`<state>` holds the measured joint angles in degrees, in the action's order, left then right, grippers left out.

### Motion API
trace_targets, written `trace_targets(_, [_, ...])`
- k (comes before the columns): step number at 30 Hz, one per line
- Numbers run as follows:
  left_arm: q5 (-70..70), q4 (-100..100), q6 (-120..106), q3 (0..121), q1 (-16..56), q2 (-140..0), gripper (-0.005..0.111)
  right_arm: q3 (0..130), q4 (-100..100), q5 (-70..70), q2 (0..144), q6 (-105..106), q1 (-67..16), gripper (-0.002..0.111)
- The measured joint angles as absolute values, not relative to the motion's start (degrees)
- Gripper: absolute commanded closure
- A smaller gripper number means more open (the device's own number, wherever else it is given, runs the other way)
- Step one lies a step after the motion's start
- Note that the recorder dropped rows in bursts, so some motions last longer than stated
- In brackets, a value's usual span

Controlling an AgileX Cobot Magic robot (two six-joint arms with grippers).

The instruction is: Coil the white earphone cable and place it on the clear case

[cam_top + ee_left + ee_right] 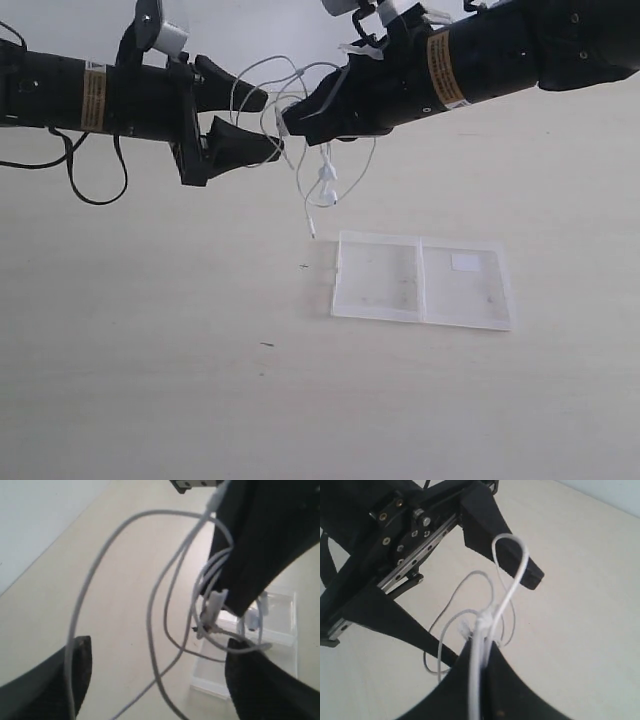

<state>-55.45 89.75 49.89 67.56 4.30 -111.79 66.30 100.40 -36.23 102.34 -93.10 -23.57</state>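
Right claw (pixel 287 121) clenches earphone cable (pixel 327 173); the pinch itself shows in right wrist view. Left claw (pixel 272 125) stands spread around hanging loops. Exterior view: earbuds (pixel 328 196) dangle above table (pixel 150 380), near clear case (pixel 380 282).

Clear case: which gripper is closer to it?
Right. The right gripper hangs raised, left of the clear case, holding the white earphone cable; the left gripper, open, sits farther left.

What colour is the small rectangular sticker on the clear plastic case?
The sticker is white, clearest in the exterior view.
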Motion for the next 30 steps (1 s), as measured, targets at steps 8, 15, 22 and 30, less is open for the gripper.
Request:
trace_targets(8, [-46.42,86.49,49.46,67.56,4.30,-111.57,0.035,66.30,100.40,-36.35,102.34,-92.24,-23.57,0.108])
trace_targets(15, [-47.71,89.17,51.81,67.56,4.30,-106.26,0.035,65.65,100.40,-36.35,102.34,-91.28,-23.57,0.108])
trace_targets(22, [-46.46,91.64,52.44,67.56,4.30,-104.82,0.035,65.53,100.40,-36.01,102.34,-91.05,-23.57,0.108])
trace_targets(30, [-39.86,94.16,53.76,67.56,4.30,-104.68,0.035,65.08,100.31,-34.28,102.34,-89.71,-23.57,0.108])
